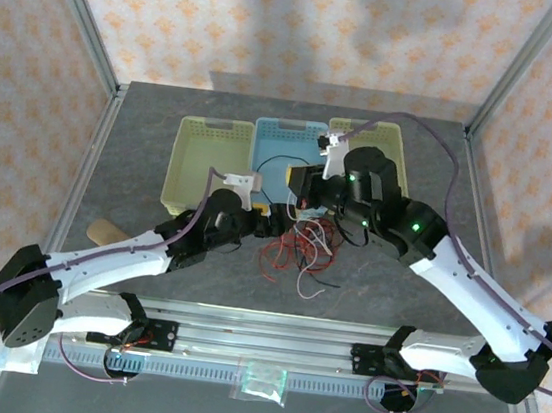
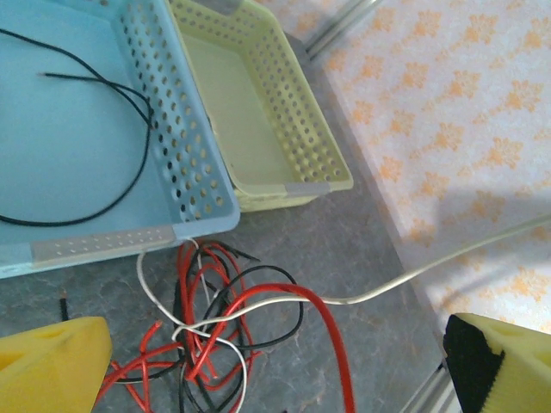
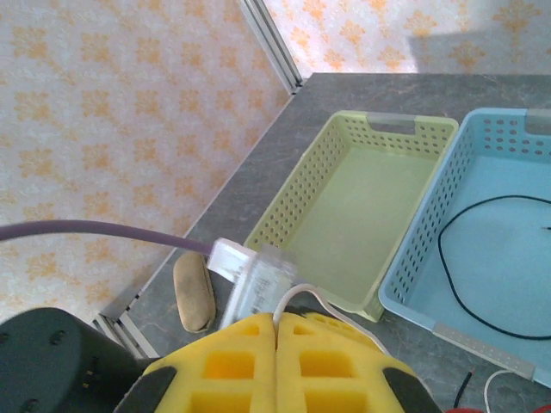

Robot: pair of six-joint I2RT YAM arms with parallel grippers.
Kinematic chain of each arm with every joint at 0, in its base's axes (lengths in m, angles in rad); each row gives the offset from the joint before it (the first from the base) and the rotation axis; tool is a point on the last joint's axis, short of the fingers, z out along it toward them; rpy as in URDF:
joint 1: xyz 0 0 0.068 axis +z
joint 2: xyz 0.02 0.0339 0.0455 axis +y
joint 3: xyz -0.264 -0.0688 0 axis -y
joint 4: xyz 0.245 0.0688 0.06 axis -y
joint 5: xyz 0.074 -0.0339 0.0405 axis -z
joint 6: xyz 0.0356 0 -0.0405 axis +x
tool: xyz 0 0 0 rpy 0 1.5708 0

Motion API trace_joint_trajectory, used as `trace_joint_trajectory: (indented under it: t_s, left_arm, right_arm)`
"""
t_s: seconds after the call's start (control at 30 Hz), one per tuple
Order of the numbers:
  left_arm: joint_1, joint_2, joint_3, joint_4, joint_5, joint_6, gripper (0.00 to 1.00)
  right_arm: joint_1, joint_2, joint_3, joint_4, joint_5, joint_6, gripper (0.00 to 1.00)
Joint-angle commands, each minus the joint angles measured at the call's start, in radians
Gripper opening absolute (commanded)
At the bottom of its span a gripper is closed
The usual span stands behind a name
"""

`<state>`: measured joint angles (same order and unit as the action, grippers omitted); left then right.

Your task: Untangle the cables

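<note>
The cables lie as a tangle (image 2: 202,331) of red, black and pale white wires on the grey table just in front of the blue basket (image 2: 185,155); in the top view the tangle (image 1: 295,254) sits between the two arms. My left gripper (image 2: 277,354) hangs open above it, its yellow fingers (image 2: 52,366) far apart with nothing between them. One white cable (image 2: 405,280) runs in a slack curve from the tangle up to the right. My right gripper (image 3: 275,323) is shut on this white cable (image 3: 297,297), raised above the table (image 1: 304,185). A lone black cable (image 2: 112,86) lies inside the blue basket.
Three baskets stand in a row at the back: a yellow basket (image 1: 211,163), the blue basket (image 1: 290,133) and another yellow basket (image 1: 375,138). A tan oblong object (image 3: 194,292) lies at the table's left edge. Metal frame posts and patterned walls surround the table.
</note>
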<state>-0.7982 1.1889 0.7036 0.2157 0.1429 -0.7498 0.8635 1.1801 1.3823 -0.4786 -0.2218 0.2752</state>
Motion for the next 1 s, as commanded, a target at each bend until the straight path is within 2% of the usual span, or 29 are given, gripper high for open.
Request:
trace_joint_trajectory:
  t_s: [0.0, 0.13, 0.37, 0.97]
  left_arm:
    - [-0.002, 0.029, -0.012, 0.07, -0.002, 0.012, 0.99]
    - [-0.004, 0.076, -0.002, 0.095, -0.042, -0.005, 0.98]
    - [-0.002, 0.151, 0.006, 0.11, -0.123, -0.055, 0.87]
    - [0.0, 0.221, -0.053, 0.075, -0.201, -0.155, 0.86]
  right_arm:
    - [0.007, -0.025, 0.05, 0.038, -0.023, -0.017, 0.0]
    - [0.007, -0.023, 0.068, 0.043, -0.028, -0.019, 0.0]
    - [0.008, -0.013, 0.133, 0.034, -0.019, -0.036, 0.0]
    - [0.008, 0.061, 0.435, -0.071, 0.08, -0.139, 0.0]
